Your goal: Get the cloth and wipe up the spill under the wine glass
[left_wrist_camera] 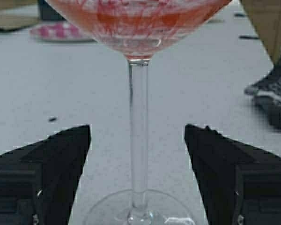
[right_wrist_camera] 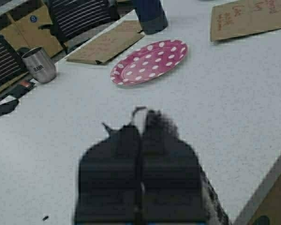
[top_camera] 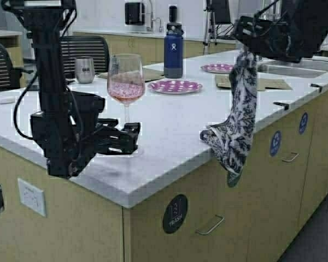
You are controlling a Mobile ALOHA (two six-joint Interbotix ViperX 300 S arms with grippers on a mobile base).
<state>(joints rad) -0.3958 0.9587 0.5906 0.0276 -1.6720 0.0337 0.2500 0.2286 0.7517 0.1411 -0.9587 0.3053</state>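
**Desk holdings, largest to smallest**

Desk [top_camera: 180, 136]: white speckled top over tan cabinets; the far end runs out of the high view.

Left gripper [top_camera: 132, 136]: low at the desk's near left; jaws spread wide, one on each side of the glass stem, not touching it.

Right gripper [top_camera: 246, 38]: raised over the right side of the desk, only its arm cut off by the frame edge; jaws clamped on the top of the cloth.

Cloth [top_camera: 238, 117]: white-grey with dense black floral print, hanging in a long fold, its lower end draped at and over the desk's front edge.

Wine glass [top_camera: 126, 82]: clear, stemmed, pink liquid in the bowl, upright near the left gripper; the foot is hidden behind the gripper in the high view.

Blue bottle [top_camera: 173, 49], polka-dot plate [top_camera: 175, 87], steel tumbler [top_camera: 85, 70]: behind the glass.
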